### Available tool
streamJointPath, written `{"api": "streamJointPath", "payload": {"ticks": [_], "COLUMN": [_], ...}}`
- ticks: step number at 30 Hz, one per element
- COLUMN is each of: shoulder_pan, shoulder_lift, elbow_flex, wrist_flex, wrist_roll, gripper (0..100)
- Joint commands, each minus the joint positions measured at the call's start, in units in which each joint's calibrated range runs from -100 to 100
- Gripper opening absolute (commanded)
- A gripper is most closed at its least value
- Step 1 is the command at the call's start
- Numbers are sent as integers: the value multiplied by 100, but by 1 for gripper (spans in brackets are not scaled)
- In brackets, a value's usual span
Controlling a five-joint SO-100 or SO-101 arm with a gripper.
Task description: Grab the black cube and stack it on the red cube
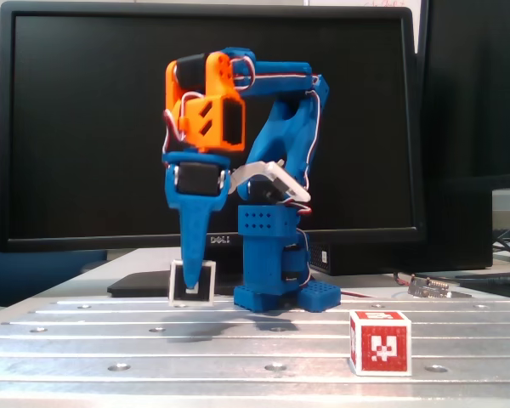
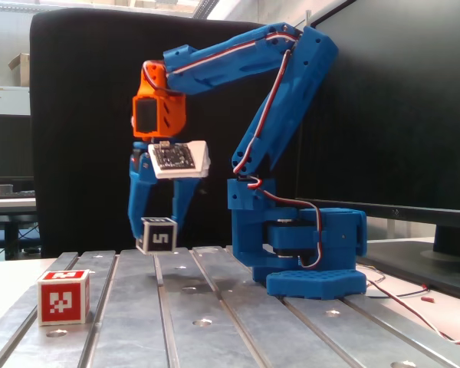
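Observation:
The black cube (image 2: 160, 237), with white edges and a white "5", sits between the two blue fingers of my gripper (image 2: 158, 230), slightly tilted, at or just above the metal table. In the other fixed view one finger hangs in front of the black cube (image 1: 206, 286), and the gripper (image 1: 190, 291) points straight down. The fingers are closed against the cube's sides. The red cube (image 1: 379, 342), with a white pixel marker, stands alone near the table's front edge; it also shows in the side-on fixed view (image 2: 63, 297), in front of and left of the gripper.
The arm's blue base (image 2: 307, 261) stands on the slotted metal table (image 2: 215, 322) behind and to the right of the cubes. A large dark monitor (image 1: 85, 127) stands behind the table. Cables and a small connector (image 1: 429, 286) lie at the back right.

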Motion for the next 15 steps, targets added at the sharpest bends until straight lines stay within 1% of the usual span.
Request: {"api": "streamJointPath", "payload": {"ticks": [1,5,8,15], "shoulder_pan": [-203,-535,-809,-1569], "shoulder_lift": [-11,6,6,256], "elbow_flex": [-427,-762,-925,-1296], "wrist_flex": [114,242,242,277], "wrist_roll": [-23,-102,-417,-938], "gripper": [14,14,14,14]}}
